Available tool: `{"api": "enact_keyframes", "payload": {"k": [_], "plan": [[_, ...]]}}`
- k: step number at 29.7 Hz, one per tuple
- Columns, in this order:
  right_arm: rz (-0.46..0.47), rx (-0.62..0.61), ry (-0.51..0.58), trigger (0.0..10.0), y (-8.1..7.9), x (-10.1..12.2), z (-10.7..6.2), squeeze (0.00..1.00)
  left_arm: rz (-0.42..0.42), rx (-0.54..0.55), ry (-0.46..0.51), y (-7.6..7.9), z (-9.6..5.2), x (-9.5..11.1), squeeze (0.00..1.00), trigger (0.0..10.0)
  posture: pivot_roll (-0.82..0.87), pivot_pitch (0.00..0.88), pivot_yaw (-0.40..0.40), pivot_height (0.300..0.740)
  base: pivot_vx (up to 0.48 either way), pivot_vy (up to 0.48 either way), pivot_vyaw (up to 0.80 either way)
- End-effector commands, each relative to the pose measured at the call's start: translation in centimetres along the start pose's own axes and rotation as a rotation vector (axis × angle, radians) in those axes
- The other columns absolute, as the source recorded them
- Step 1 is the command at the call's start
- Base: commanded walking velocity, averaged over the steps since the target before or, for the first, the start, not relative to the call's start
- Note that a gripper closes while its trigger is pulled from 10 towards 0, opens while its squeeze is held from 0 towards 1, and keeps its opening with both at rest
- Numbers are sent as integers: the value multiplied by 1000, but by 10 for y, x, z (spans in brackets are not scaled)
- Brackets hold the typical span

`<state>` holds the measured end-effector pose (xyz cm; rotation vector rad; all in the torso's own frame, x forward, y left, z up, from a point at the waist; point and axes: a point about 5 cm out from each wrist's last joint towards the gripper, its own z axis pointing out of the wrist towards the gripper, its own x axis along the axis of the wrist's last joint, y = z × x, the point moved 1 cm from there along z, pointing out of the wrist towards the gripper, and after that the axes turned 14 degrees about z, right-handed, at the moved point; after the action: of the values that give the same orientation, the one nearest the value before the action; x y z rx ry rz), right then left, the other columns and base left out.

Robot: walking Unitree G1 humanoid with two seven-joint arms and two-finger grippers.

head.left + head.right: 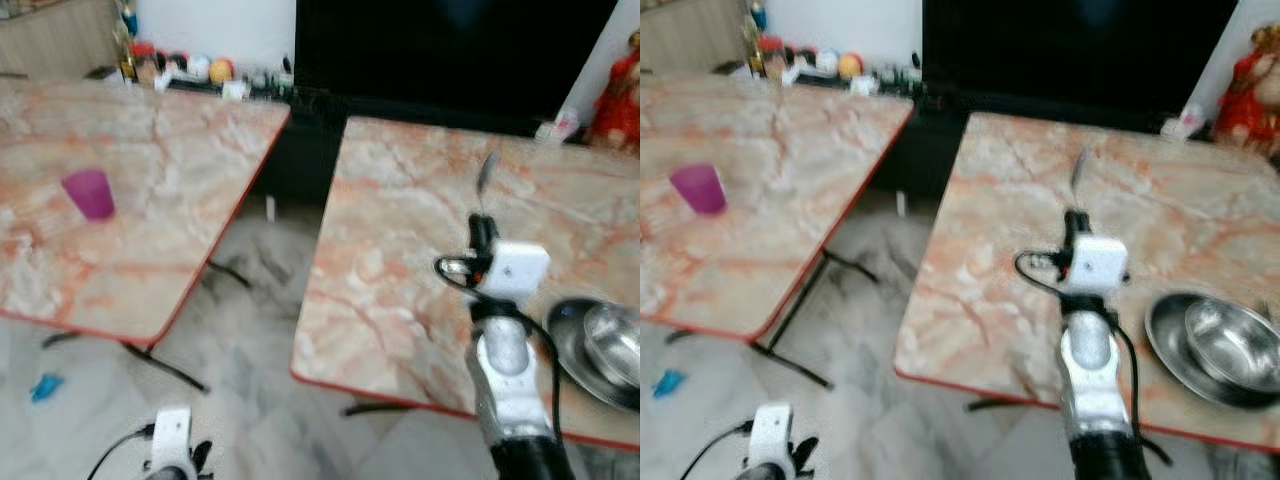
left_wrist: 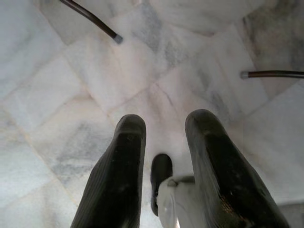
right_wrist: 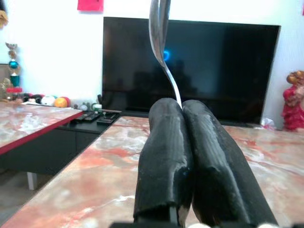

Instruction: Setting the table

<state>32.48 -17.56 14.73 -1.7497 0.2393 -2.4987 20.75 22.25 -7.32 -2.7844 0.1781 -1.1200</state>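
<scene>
Marble table [image 1: 400, 250] at right already carries steel bowls [image 1: 600, 345]; our right hand [image 3: 180, 107] pinches a spoon [image 3: 160, 28] yet to place, left hand [image 2: 164, 142] spread.

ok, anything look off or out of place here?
One small thing: a blue scrap lies on the floor by the left table's leg. Otherwise fine: purple cup upright, steel bowls nested on the right table, right gripper holding a spoon.
</scene>
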Motion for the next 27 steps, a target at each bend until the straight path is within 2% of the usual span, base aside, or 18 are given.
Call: {"api": "enact_keyframes", "payload": {"k": [1,12,27], "plan": [[2,-34,18,10000,10,5,1,0,-2,-11,2,5,0,0,0,10000,97,0,-37,740,0,-330,0],[4,-48,32,10000,12,7,3,0,2,-18,1,5,0,0,0,10000,102,0,-29,740,0,-331,0],[5,-78,71,10000,13,15,6,0,21,-12,6,-3,1,3,0,10000,106,0,-5,740,0,-328,0]]}}
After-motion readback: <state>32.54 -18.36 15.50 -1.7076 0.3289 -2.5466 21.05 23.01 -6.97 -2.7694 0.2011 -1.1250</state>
